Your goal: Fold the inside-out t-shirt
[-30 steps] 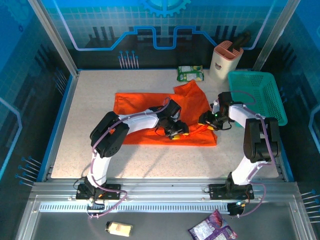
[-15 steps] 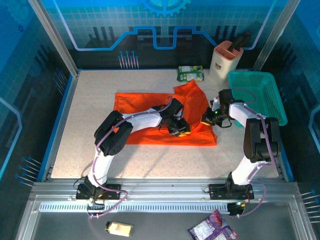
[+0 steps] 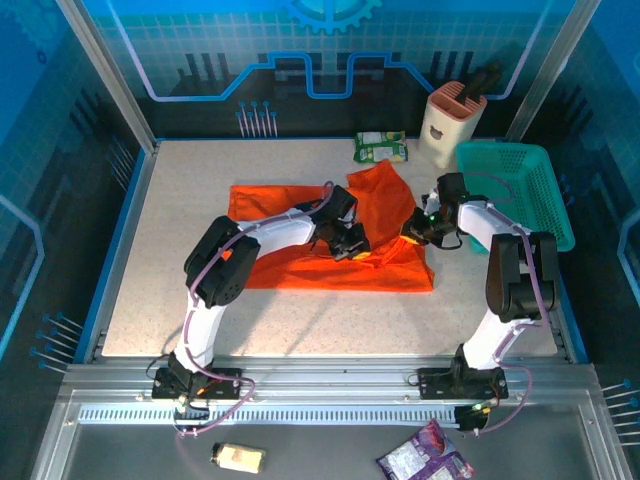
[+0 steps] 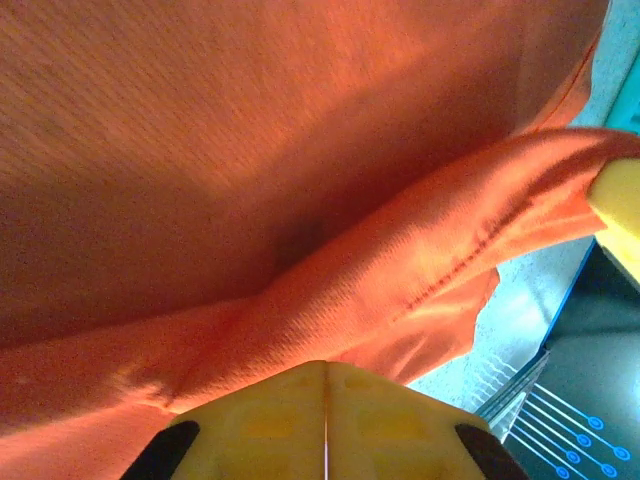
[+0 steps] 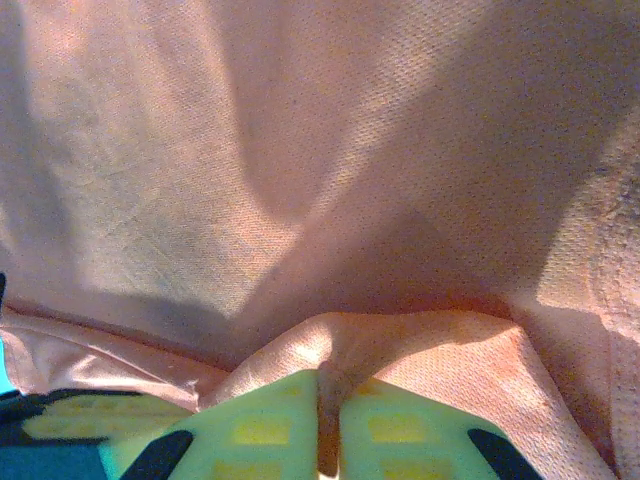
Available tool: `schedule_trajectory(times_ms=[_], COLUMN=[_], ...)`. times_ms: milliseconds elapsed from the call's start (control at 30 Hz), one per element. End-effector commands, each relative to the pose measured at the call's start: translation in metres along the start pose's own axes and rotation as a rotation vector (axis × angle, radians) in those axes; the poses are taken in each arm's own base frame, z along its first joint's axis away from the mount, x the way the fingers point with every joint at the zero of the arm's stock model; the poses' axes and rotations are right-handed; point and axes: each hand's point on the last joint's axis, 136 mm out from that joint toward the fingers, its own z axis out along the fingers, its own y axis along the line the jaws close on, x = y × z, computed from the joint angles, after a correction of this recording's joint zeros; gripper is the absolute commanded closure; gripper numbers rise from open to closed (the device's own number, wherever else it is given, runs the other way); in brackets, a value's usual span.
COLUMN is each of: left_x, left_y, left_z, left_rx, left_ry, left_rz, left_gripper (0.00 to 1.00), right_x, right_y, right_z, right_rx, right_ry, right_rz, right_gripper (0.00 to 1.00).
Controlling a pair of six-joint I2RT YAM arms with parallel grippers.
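Note:
The inside-out t-shirt (image 3: 290, 225) lies spread across the middle of the table, bright orange and wrinkled. My left gripper (image 3: 352, 245) sits on its right half, jaws pressed together. In the left wrist view a stitched fold of the t-shirt (image 4: 400, 290) runs diagonally just above the closed yellow fingertips (image 4: 300, 400). My right gripper (image 3: 414, 229) is at the shirt's right edge. In the right wrist view its fingertips (image 5: 260, 420) pinch a ridge of the t-shirt (image 5: 380, 340) between them. The two grippers stand close together.
A teal mesh basket (image 3: 520, 190) stands at the right edge, close behind the right arm. A beige holder (image 3: 450, 120) and a green packet (image 3: 381, 147) sit at the back. Bare table (image 3: 330, 320) lies in front of the shirt.
Both grippers have closed from half open and shifted a little toward the back of the table. The shirt's right part now bunches up between them.

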Motion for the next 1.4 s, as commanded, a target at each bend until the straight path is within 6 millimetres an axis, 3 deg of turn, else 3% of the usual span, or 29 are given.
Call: schedule_trajectory(times_ms=[0, 100, 300, 400, 467, 567, 700, 867, 1067, 1200, 1367], left_x=[-0.012, -0.016, -0.015, -0.015, -0.014, -0.016, -0.018, -0.018, -0.017, -0.016, -0.014], left_y=[-0.004, -0.002, 0.012, 0.022, 0.031, 0.04, 0.05, 0.057, 0.069, 0.074, 0.08], left_z=[-0.009, -0.022, -0.048, -0.062, -0.07, -0.083, -0.1, -0.125, -0.153, -0.169, -0.188], left_rx=[0.009, 0.0, -0.018, -0.029, -0.033, -0.029, -0.027, -0.021, -0.019, -0.005, -0.009], left_ry=[-0.032, -0.056, -0.081, -0.099, -0.109, -0.127, -0.149, -0.187, -0.24, -0.263, -0.308], left_rz=[0.007, 0.016, 0.022, 0.019, 0.003, -0.008, -0.02, -0.011, -0.026, -0.049, -0.059], left_gripper=[0.86, 0.79, 0.76, 0.76, 0.75, 0.75, 0.75, 0.73, 0.73, 0.73, 0.73], right_x=[-0.016, -0.024, -0.04, -0.042, -0.039, -0.026, 0.002, 0.045, 0.069, 0.065, 0.034], right_y=[0.01, 0.009, 0.008, 0.013, 0.018, 0.022, 0.02, 0.029, 0.051, 0.07, 0.107], right_z=[-0.005, 0.002, 0.014, 0.009, 0.0, -0.013, -0.017, -0.003, 0.027, 0.046, 0.061], right_rx=[-0.03, -0.031, -0.025, -0.025, -0.02, 0.004, 0.037, 0.01, -0.04, -0.085, -0.218], right_ry=[-0.037, -0.043, -0.056, -0.062, -0.07, -0.068, -0.035, 0.044, 0.105, 0.123, 0.084], right_rz=[0.019, 0.039, 0.064, 0.049, 0.03, -0.008, -0.033, -0.051, -0.062, -0.057, -0.056], right_gripper=[0.87, 0.84, 0.74, 0.67, 0.56, 0.43, 0.33, 0.23, 0.2, 0.19, 0.2])
